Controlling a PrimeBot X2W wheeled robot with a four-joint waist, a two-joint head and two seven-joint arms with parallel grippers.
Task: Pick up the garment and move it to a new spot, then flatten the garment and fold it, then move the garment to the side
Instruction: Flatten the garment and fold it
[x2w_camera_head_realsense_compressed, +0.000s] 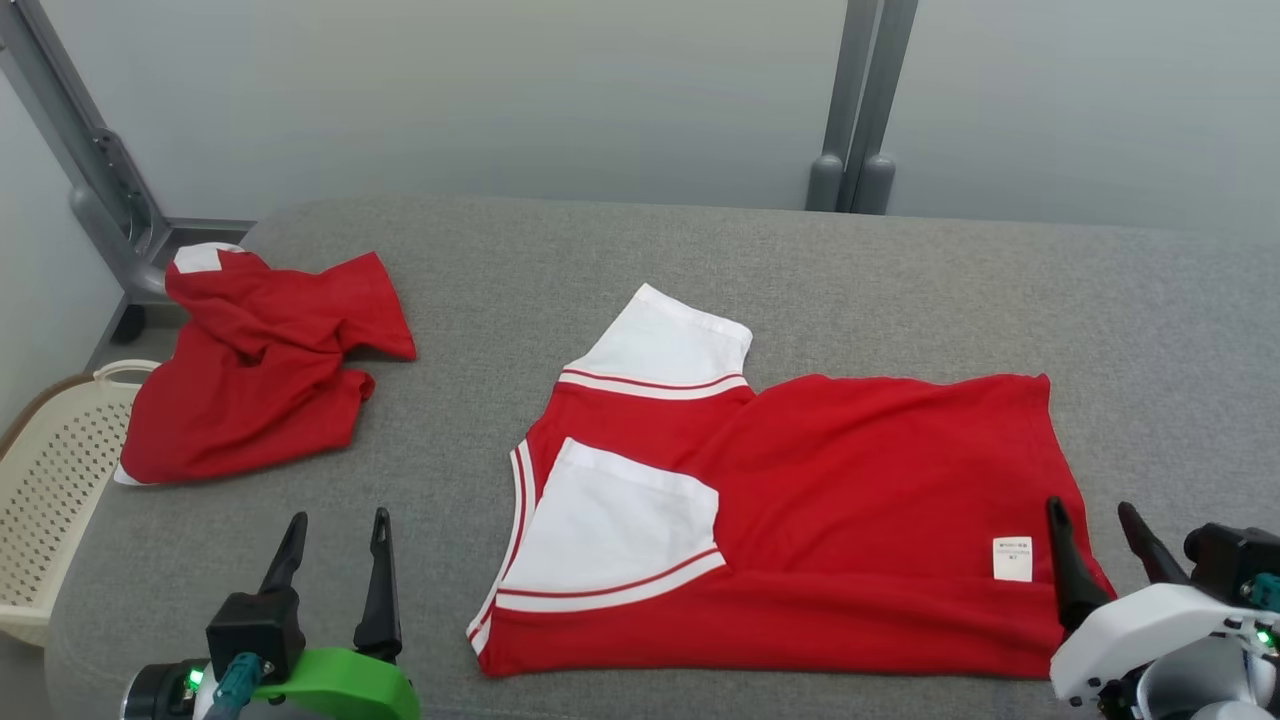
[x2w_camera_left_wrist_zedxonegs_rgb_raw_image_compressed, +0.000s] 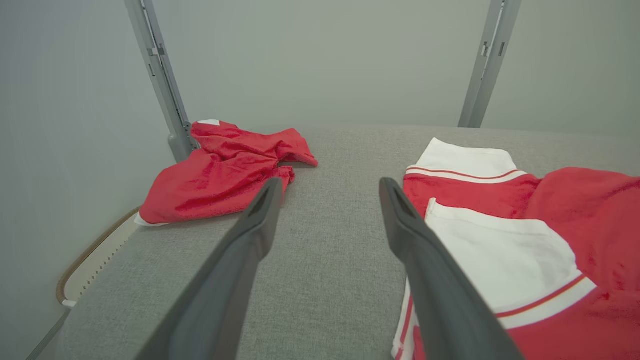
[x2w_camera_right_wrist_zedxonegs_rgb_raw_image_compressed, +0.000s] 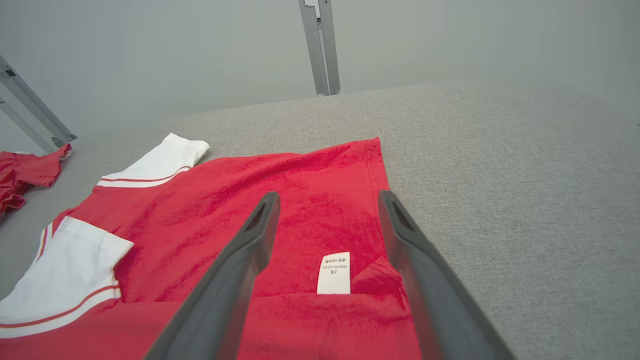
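I read this as mid-fold: the red-and-white T-shirt (x2w_camera_head_realsense_compressed: 860, 470) lies part-folded along the near edge of the counter (x2w_camera_head_realsense_compressed: 700, 250), right of centre. Left gripper (x2w_camera_head_realsense_compressed: 339, 515) and right gripper (x2w_camera_head_realsense_compressed: 1089, 505): jaws wide apart, holding nothing. Next move, in my judgement: grip one end and fold crosswise.

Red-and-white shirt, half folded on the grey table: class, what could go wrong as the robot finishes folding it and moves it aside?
1. Both the left gripper and right gripper stand open, so the shirt lies loose; its folded near edge by the care label could slip open.
2. The far white sleeve sticks out and may trail.
3. The crumpled red garment occupies the left side; the two might tangle.
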